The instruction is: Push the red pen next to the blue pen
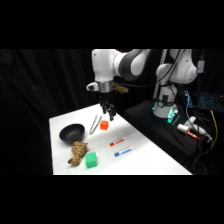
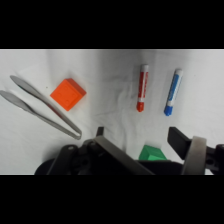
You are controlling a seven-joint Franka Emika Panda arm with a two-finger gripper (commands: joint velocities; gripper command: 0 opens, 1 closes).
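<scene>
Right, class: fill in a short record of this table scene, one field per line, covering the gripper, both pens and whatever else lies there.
gripper: above the table's far part, holding nothing, near the orange cube
red pen: flat on the table, untouched
blue pen: beside the red pen, roughly parallel, a gap between
tongs: lying by the cube
black bowl: on the left part of the table
green block: near front edge
brown object: between bowl and front edge

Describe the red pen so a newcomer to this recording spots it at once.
On the white table, look right of the black bowl, past the orange cube. Two short markers lie side by side, apart; the red pen has the red end, the blue pen a blue one.
</scene>
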